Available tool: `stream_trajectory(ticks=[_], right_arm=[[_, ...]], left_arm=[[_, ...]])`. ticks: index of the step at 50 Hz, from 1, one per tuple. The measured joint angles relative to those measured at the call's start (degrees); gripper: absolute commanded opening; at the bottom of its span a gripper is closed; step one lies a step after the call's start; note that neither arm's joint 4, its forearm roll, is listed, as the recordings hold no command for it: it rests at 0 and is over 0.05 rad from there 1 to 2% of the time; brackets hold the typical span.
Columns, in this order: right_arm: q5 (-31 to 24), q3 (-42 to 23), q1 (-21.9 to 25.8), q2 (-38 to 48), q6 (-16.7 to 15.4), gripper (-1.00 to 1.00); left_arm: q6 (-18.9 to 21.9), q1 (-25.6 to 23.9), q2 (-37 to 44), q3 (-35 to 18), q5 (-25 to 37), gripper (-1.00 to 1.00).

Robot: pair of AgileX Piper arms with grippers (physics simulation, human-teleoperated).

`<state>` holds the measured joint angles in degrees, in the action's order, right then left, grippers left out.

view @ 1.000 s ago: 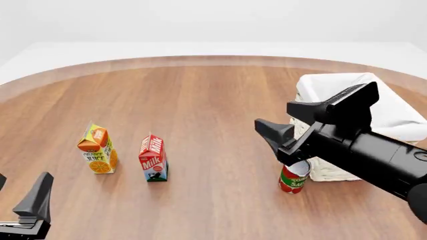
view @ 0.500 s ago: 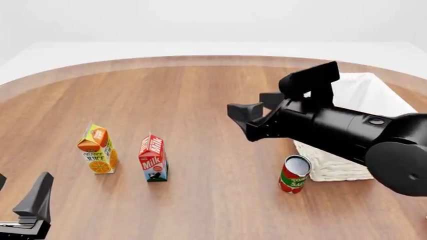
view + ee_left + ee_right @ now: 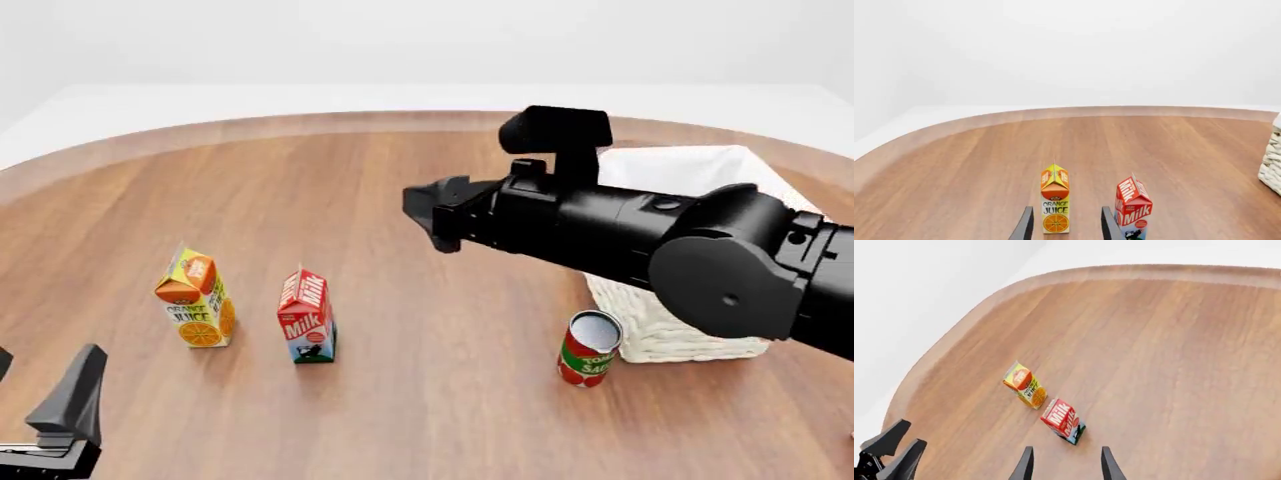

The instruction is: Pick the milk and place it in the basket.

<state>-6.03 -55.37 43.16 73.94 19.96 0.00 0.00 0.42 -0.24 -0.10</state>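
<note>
My right gripper (image 3: 430, 215) is up in the air with its fingers apart, holding nothing. The milk (image 3: 306, 318) stands on the desk (image 3: 400, 180) below it, a bit to its left and well apart, beside the juice (image 3: 195, 299). The basket (image 3: 694, 170) is to its right. My left gripper (image 3: 1064, 227) is open too, with the juice just ahead.

"Milk" is lettered in white on the red-topped gable carton (image 3: 307, 320); "ORANGE JUICE" is printed on the orange-yellow gable carton (image 3: 198, 300); partial lettering shows on the red can (image 3: 587, 352).
</note>
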Motion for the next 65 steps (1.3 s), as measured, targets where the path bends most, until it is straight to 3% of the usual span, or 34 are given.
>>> stream_trajectory(ticks=[22, 65], right_arm=[[-0.4, -8.02, 2.02, 9.63, 7.69, 1.0], [3.47, -14.18, 0.55, 20.97, 16.36, 1.0]], left_arm=[[0.0, 0.0, 0.0, 0.0, 0.0, 1.0], [0.0, 0.0, 0.0, 0.0, 0.0, 1.0]])
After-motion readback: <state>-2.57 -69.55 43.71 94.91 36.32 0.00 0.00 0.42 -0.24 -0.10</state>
